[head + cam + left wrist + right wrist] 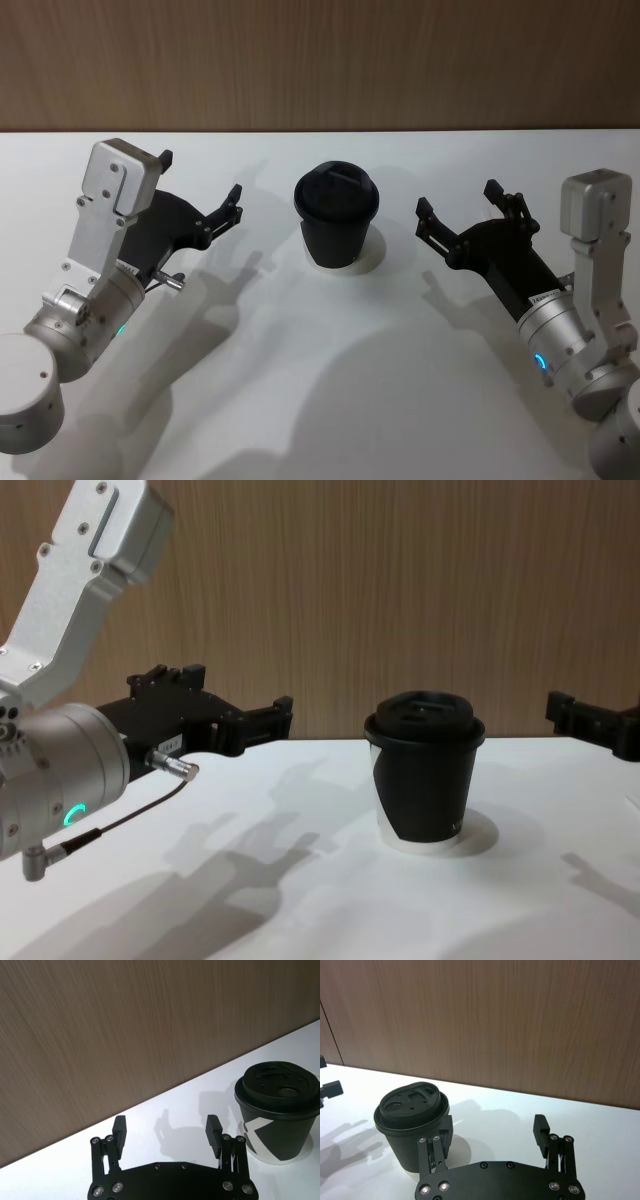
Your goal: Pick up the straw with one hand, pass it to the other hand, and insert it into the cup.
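The black cup [335, 215] with its domed lid stands upright at the middle of the white table [330, 400]; it also shows in the chest view [425, 780] and in both wrist views [275, 1115] [412, 1125]. My left gripper [200, 178] hovers to the cup's left, open and empty [166, 1127] [240, 695]. On the cup's other side, clear of it, my right gripper [458, 200] is open too, with nothing between its fingers [494, 1127]. The straw is out of view.
A wood-panelled wall [320, 60] runs along the table's far edge. A thin dark cable with a metal plug [175, 767] hangs from the left wrist.
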